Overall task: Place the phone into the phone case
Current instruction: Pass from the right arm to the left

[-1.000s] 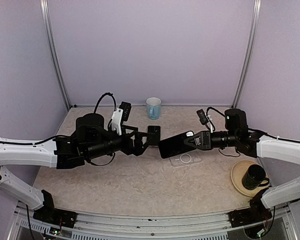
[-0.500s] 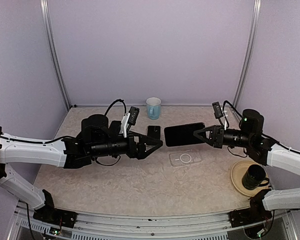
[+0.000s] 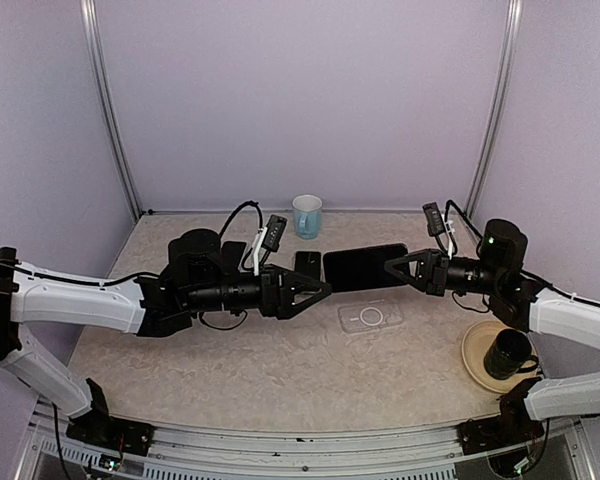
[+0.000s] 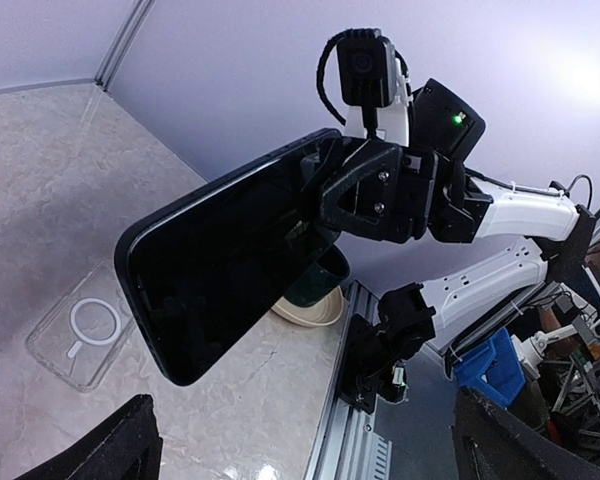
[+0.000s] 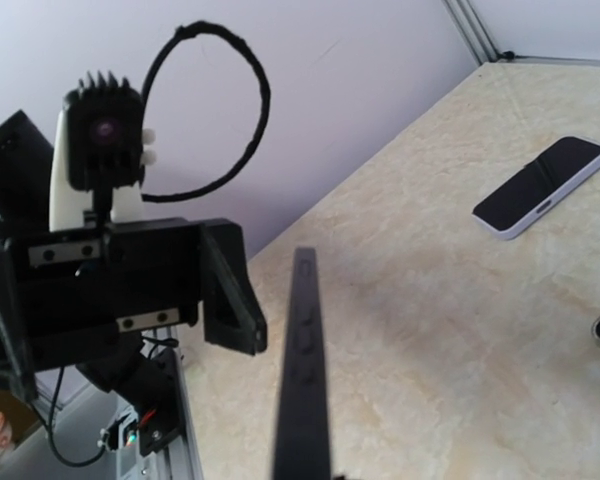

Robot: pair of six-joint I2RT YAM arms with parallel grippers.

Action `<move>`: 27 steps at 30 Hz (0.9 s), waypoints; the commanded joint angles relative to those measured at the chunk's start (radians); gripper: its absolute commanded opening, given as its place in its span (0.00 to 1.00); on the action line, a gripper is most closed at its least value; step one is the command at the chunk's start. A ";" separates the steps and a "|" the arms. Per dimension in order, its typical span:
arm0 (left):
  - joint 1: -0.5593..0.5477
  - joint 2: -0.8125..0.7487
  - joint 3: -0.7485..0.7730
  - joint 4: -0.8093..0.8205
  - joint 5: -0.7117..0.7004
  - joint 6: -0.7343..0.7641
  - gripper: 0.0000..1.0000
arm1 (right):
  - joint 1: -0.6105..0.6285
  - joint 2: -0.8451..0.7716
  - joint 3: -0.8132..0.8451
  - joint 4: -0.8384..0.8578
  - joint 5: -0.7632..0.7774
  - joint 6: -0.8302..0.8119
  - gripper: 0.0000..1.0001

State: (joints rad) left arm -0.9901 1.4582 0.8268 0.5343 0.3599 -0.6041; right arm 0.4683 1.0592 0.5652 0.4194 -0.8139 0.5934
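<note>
A: Where did we have the phone (image 3: 365,267)?
B: Aloft, pinched in our right gripper (image 3: 392,268), near the case (image 3: 370,317); left gripper (image 3: 318,290) gaped, empty; we judged it best lowered flat, one corner first.

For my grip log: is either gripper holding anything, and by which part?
The right gripper is shut on the phone, pinching one short end, off the table. The left gripper is open and empty.
</note>
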 commanded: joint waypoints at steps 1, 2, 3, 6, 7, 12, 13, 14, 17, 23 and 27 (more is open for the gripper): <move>0.012 0.018 0.018 0.059 0.030 -0.017 0.99 | -0.007 -0.018 -0.010 0.104 -0.027 0.014 0.00; 0.012 0.021 0.017 0.062 0.030 -0.019 0.99 | -0.006 -0.022 -0.010 0.104 -0.026 0.013 0.00; 0.013 0.023 0.017 0.066 0.030 -0.022 0.99 | -0.006 -0.027 -0.010 0.104 -0.023 0.010 0.00; 0.014 0.028 0.008 0.081 0.028 -0.028 0.99 | -0.007 -0.044 -0.013 0.104 -0.022 0.003 0.00; 0.017 0.030 0.004 0.085 0.028 -0.031 0.99 | -0.007 -0.048 -0.013 0.105 -0.022 0.002 0.00; 0.021 0.046 -0.008 0.133 0.067 -0.051 0.99 | -0.007 -0.063 -0.020 0.105 -0.009 0.001 0.00; 0.021 0.049 -0.004 0.138 0.075 -0.054 0.99 | -0.007 -0.065 -0.024 0.108 -0.009 0.002 0.00; 0.021 0.056 -0.001 0.142 0.086 -0.056 0.99 | -0.007 -0.066 -0.028 0.114 -0.010 0.005 0.00; 0.021 0.070 0.007 0.167 0.109 -0.071 0.99 | -0.007 -0.063 -0.044 0.150 -0.015 0.023 0.00; 0.021 0.097 0.003 0.208 0.137 -0.098 0.98 | -0.007 -0.024 -0.062 0.262 -0.084 0.087 0.00; 0.022 0.108 0.006 0.210 0.131 -0.093 0.97 | -0.005 0.006 -0.069 0.339 -0.132 0.138 0.00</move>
State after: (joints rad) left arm -0.9756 1.5524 0.8253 0.6960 0.4725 -0.6926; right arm 0.4683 1.0466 0.5060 0.5949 -0.8783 0.6693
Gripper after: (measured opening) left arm 0.972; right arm 0.083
